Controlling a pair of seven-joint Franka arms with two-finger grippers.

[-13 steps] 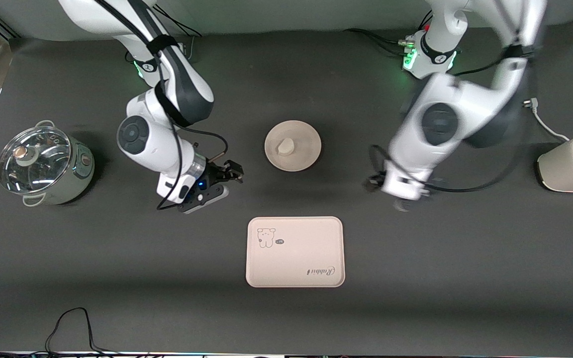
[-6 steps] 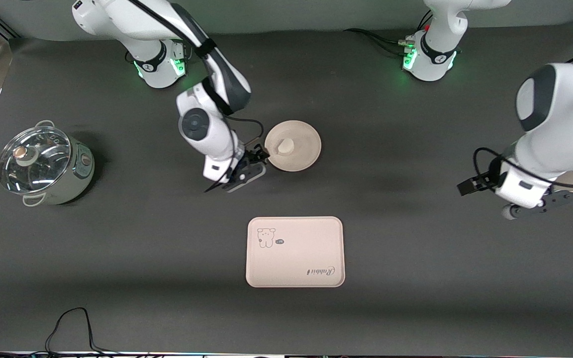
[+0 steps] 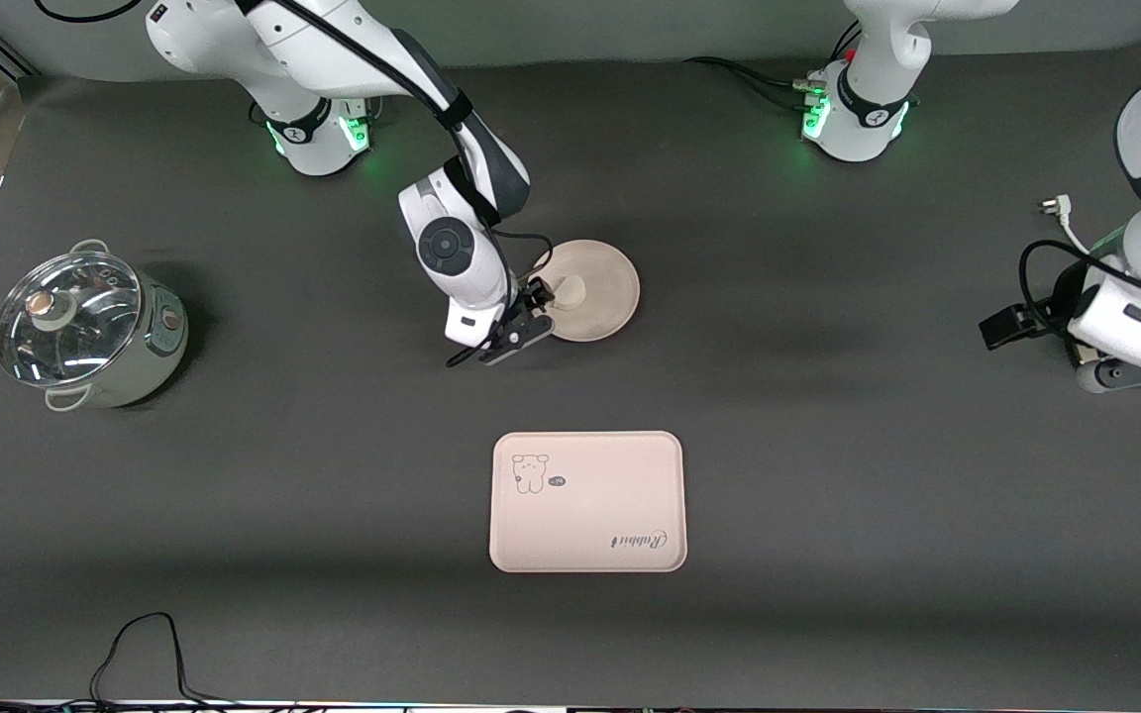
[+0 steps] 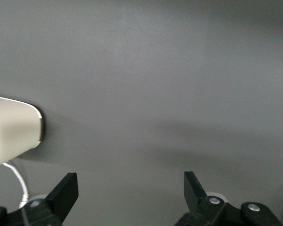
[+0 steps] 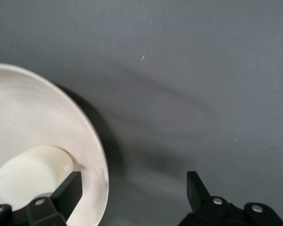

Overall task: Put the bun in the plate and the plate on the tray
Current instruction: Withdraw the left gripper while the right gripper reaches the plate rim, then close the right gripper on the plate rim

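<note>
Small white half-round bun [image 3: 570, 288] in round cream-beige plate [image 3: 602, 297], farther from front camera than rectangular cream-beige tray [image 3: 587, 515], bare dark table [image 3: 828, 515] between. Right gripper [image 3: 534, 315] at plate rim, fingers [image 5: 68, 192] spread, one inside rim, gripping nothing. Left gripper [image 4: 131, 190] waiting wide open, empty, near white toaster [image 4: 12, 136].

White bun [image 3: 570, 288] on a plain cream-beige plate [image 3: 602, 297]; the cream-beige tray [image 3: 587, 515] carries a bear drawing and dark cursive script; the tabletop [image 3: 828, 495] is charcoal grey.
</note>
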